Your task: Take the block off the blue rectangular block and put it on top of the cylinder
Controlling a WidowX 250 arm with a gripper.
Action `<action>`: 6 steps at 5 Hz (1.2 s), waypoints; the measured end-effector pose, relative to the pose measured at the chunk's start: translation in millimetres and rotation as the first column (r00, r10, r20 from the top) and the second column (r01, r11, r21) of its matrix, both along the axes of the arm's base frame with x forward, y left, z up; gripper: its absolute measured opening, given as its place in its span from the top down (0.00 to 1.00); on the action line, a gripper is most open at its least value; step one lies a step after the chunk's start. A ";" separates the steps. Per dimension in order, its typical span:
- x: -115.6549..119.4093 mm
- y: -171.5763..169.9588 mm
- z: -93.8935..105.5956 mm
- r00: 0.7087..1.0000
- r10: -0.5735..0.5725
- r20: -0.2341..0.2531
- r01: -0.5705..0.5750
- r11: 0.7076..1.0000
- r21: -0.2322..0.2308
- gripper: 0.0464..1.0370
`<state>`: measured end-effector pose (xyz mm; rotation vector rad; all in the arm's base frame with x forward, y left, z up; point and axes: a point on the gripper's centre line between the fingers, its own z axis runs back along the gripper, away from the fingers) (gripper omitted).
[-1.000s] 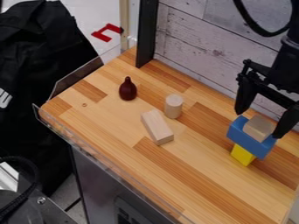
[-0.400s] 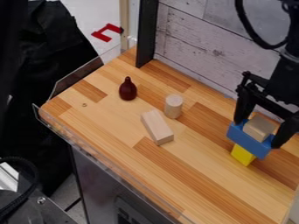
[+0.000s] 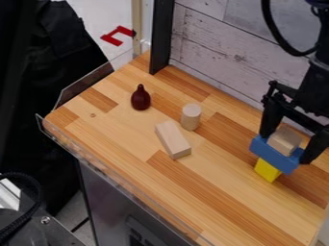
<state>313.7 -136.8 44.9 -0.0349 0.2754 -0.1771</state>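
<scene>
Butcher-block worktop (image 3: 116, 129) takes up most of my view, its boards in light and darker strips, a low clear guard (image 3: 87, 86) along its outer edge. Whitewashed plank wall (image 3: 225, 43) behind it, upper right. Black cloth (image 3: 61, 91) hangs or lies beyond the left side. Dark grey cabinet (image 3: 112, 197) below the front edge. Upright black post (image 3: 161, 38) at the back edge, near the wall.

My pincer (image 3: 285, 148) hangs at the right of the worktop, fingers spread, one to each side of the small wooden block (image 3: 284, 140). Whether either finger touches that block, I can't tell; no firm hold to be seen.

Stack beneath me: blue rectangular block (image 3: 273, 154) across a yellow block (image 3: 266, 170), the small wooden block on top of the blue.

Left of the stack, a pale oblong block (image 3: 173, 139) lies flat. Wooden cylinder (image 3: 191, 116) stands upright just behind it, its top bare. Farther left, a dark red bulb-shaped piece (image 3: 141, 98) stands, narrow end up. Past the worktop, a red angular piece (image 3: 117, 35).
</scene>
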 end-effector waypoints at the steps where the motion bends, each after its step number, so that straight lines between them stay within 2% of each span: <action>1: 2.9 -0.3 -0.5 1.000 0.011 0.013 -0.010 1.000 -0.013 0.35; 2: 3.9 0.9 -1.0 1.000 0.021 0.012 -0.020 1.000 -0.020 0.48; 4: 5.0 5.8 -0.8 0.999 0.030 0.015 -0.029 0.999 -0.017 0.48; 5: 11.0 19.5 11.9 0.996 0.071 0.061 -0.070 0.997 -0.007 0.48; 6: 19.7 45.1 46.1 0.974 0.160 0.158 -0.159 0.987 -0.025 0.48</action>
